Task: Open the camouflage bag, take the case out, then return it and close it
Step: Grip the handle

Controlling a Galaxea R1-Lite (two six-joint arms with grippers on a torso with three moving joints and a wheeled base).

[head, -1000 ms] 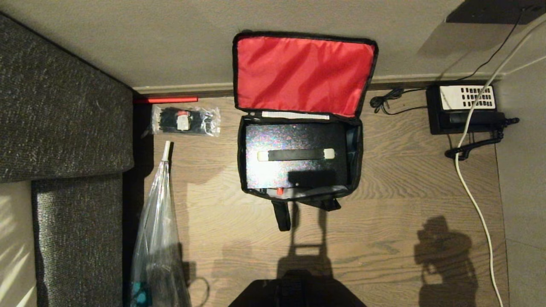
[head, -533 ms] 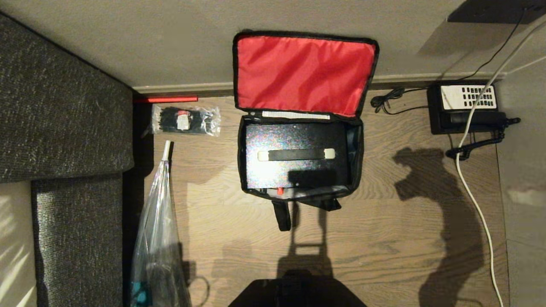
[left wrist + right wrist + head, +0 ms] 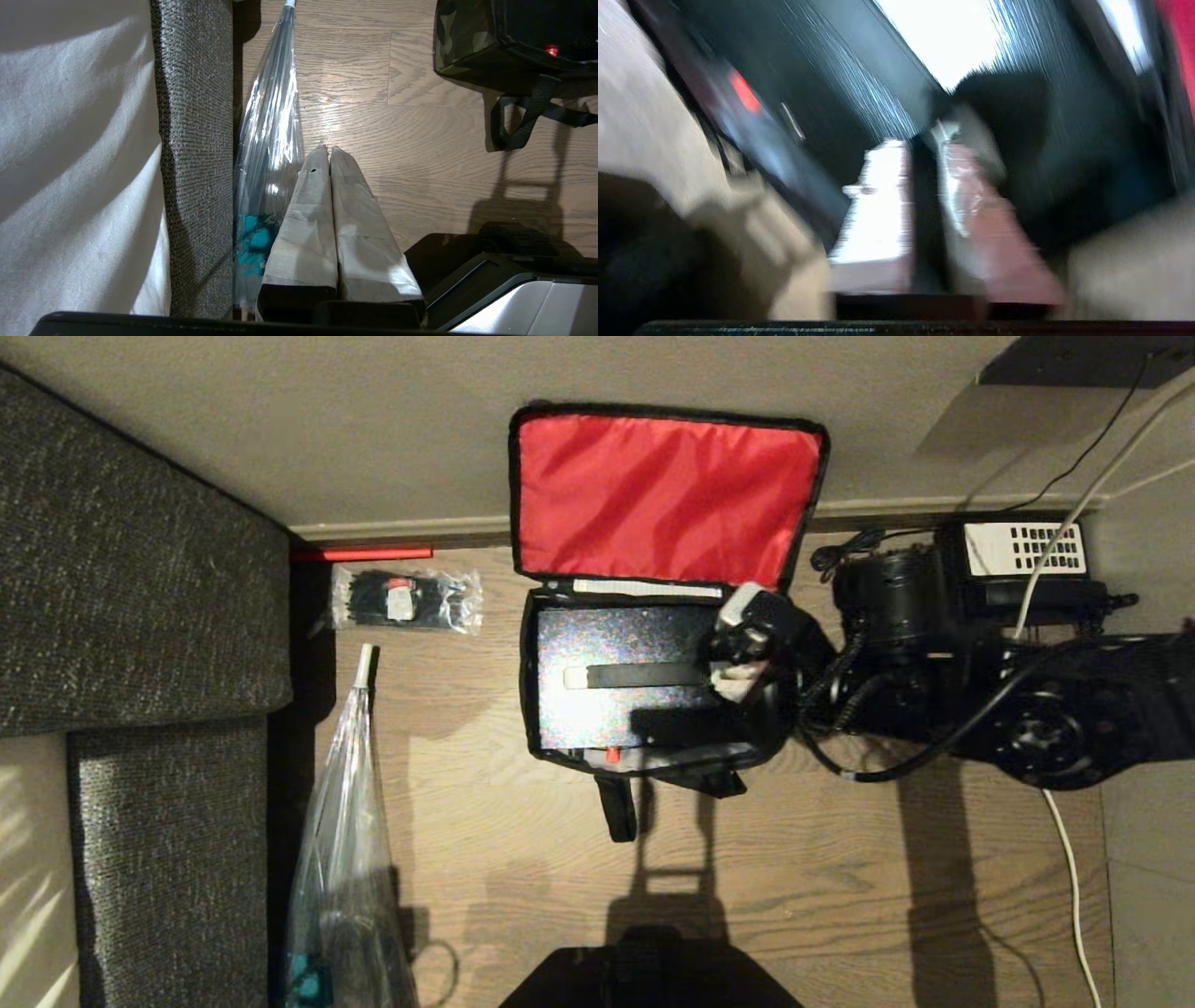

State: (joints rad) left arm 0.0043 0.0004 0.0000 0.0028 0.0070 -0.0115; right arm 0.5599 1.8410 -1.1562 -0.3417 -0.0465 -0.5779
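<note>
The camouflage bag [image 3: 530, 672] lies open on the wooden floor, its red-lined lid [image 3: 653, 495] leaning back against the wall. Inside it lies the flat black case [image 3: 635, 635], with a dark handle strip [image 3: 635, 675] across its top. My right gripper [image 3: 738, 653] reaches in from the right and hovers over the right end of that strip, hiding it. A narrow gap shows between the fingers, with nothing in it. In the right wrist view the right gripper [image 3: 920, 144] is close above the case [image 3: 822, 70]. My left gripper [image 3: 327, 150] is shut and parked low, near the clear umbrella [image 3: 460, 37].
A dark sofa [image 3: 131, 579] fills the left side. A clear plastic umbrella [image 3: 341, 859] and a packet of black ties [image 3: 406, 599] lie beside it. A black telephone [image 3: 1022, 560] and a white cable [image 3: 1064, 840] are at the right, behind my right arm. My base [image 3: 649, 975] is at the near edge.
My right arm has swung in from the right, where only its shadow showed before, and now reaches over the open bag. Bag and case have not moved.
</note>
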